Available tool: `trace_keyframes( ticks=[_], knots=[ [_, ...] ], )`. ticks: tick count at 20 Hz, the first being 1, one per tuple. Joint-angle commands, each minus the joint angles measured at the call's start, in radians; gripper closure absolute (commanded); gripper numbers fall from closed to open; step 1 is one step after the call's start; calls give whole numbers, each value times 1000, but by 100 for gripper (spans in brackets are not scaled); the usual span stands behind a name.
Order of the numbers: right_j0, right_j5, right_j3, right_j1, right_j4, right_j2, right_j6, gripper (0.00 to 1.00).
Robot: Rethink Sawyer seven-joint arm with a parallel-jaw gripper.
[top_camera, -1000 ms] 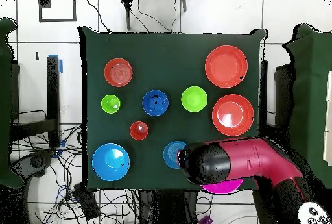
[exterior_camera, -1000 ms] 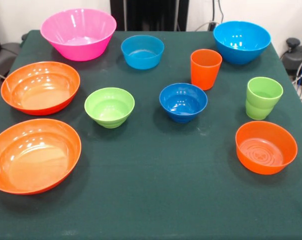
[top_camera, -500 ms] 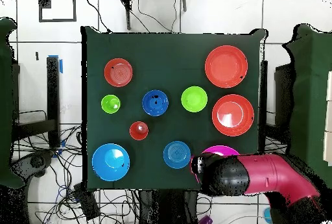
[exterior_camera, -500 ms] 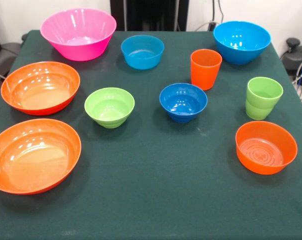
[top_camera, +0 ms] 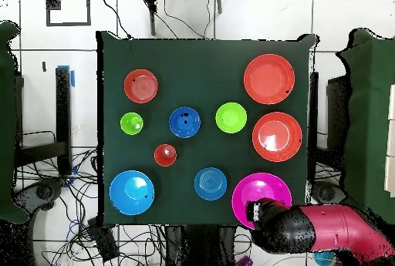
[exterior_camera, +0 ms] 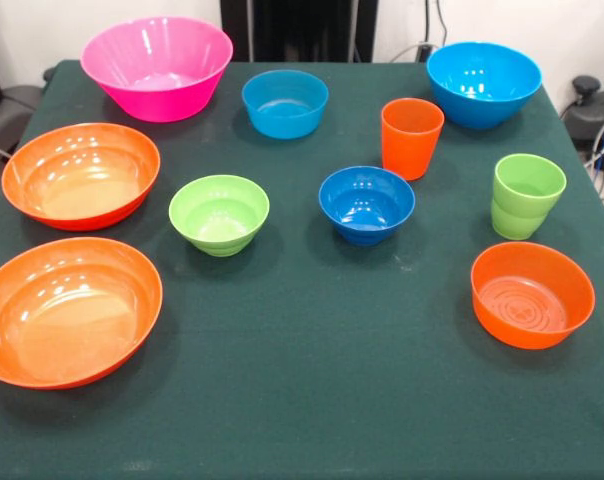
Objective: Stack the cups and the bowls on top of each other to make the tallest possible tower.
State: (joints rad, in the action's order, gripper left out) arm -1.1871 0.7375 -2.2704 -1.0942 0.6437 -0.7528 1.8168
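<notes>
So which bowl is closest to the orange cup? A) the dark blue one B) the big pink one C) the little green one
A: in the front view the dark blue bowl sits just beside the orange cup, while the others stand farther off.

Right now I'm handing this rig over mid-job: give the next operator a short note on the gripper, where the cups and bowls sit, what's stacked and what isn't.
Gripper: not seen in the front view; overhead shows only the arm at the table's edge by the pink bowl, jaws hidden.
Layout: all pieces stand singly on the green cloth. Two wide orange bowls, lime bowl, dark blue bowl, two sky blue bowls, orange cup, lime cup, smaller orange bowl.
Done: nothing stacked.
Left: the whole tower.
</notes>
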Motion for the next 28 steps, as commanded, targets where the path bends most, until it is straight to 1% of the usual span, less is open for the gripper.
trace_keyframes(
  ticks=[1, 3, 7, 10, 13, 14, 17, 18, 20, 24, 27, 28],
  knots=[
    [-2, -56, -66, 60, 94, -33, -160, 0],
    [-11, -57, -67, 61, 94, -39, -161, 0],
    [-3, -49, -58, 66, 100, -25, -131, 0],
    [26, -11, -38, 66, 97, 23, -61, 0],
    [29, 53, -27, 62, 79, 58, -35, 0],
    [25, 95, -27, 56, 65, 73, -36, 0],
    [22, 137, -17, 65, 63, 96, -41, 0],
    [11, 145, -16, 70, 64, 100, -53, 0],
    [1, 150, -18, 78, 59, 104, -65, 0],
    [0, 142, -10, 96, 73, 122, -63, 0],
    [6, 159, 14, 106, 79, 127, -71, 0],
    [15, 170, 32, 123, 91, 129, -75, 0]
  ],
)
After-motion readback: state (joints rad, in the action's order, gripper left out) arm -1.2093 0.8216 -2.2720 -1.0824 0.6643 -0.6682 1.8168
